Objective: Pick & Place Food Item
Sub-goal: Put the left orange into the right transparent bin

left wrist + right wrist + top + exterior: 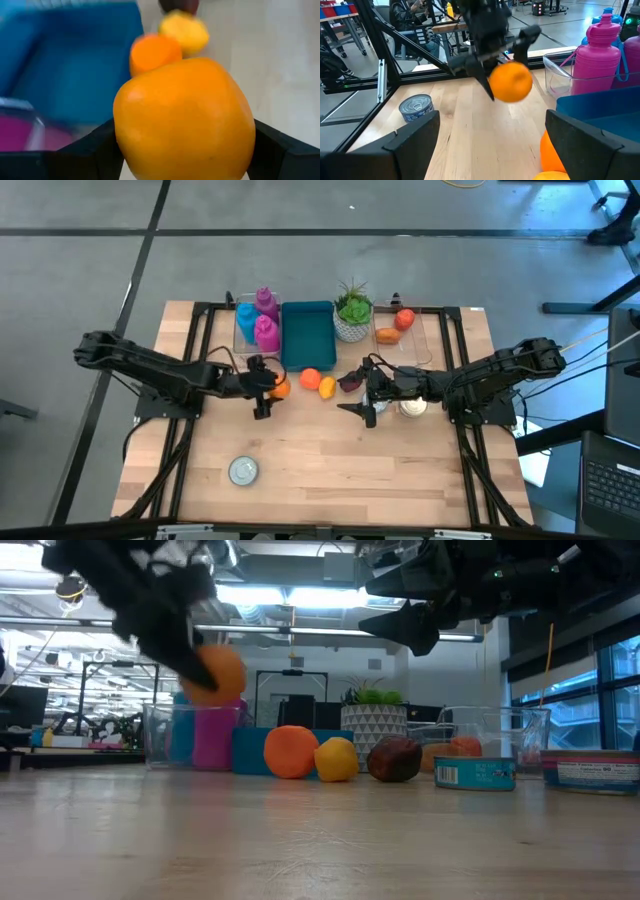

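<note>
Orange (281, 388) gripped in left claw (268, 385), lifted clear of counter (330, 470), just beside blue tray (306, 332) | second orange (310, 378), lemon (327, 388), dark fruit (351, 383) on counter between arms | right claw (367, 394) spread wide, holding nothing, above counter near can (412, 407)

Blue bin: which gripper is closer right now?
Left. The left gripper, shut on an orange, hangs off the blue bin's near-left corner. The right gripper, open, sits farther off to its right, past the loose fruit.
</note>
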Tool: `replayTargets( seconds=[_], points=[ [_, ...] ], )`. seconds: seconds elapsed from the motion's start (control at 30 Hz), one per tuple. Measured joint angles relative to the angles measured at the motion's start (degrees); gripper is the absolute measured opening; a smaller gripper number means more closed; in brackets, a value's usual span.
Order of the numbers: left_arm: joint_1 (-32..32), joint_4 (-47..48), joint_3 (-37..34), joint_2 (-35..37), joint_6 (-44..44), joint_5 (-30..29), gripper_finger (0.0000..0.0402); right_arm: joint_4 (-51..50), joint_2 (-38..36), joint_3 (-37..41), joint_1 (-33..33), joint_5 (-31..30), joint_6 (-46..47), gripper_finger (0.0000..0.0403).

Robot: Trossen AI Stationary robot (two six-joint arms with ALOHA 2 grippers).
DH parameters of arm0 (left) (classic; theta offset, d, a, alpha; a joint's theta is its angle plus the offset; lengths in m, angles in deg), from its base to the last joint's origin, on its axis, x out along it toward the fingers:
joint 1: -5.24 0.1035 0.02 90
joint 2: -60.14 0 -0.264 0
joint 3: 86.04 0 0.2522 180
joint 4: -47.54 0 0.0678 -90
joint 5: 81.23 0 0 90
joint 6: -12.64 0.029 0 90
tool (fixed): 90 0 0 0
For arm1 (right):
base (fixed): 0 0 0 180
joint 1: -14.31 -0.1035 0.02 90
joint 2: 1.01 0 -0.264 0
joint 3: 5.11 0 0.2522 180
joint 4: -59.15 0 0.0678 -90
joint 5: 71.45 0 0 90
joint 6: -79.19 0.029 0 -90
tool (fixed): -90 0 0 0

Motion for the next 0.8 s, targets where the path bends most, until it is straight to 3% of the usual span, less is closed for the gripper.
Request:
replayTargets(
  seconds=[0.17, 0.43, 0.57, 0.8],
  points=[
    [0.0, -0.3, 2.2, 5.9, 5.4, 0.6, 0.0292, 0.0, 0.0, 0.0, 0.0, 0.0, 1.8, 0.0357],
    [0.0, -8.8, 2.2, 13.4, 13.2, 4.0, 0.0292, -1.0, 0.0, -0.9, 1.2, 1.8, 9.4, 0.0357],
    [0.0, -9.9, 2.5, 13.1, 17.7, 3.1, 0.0292, -5.3, 0.0, -3.2, 2.3, 2.9, 12.0, 0.0357],
    [-0.7, -7.4, 6.1, 6.7, 21.8, -4.1, 0.0292, -8.6, 0.0, -6.5, 4.6, 1.6, 15.2, 0.0357]
  ],
)
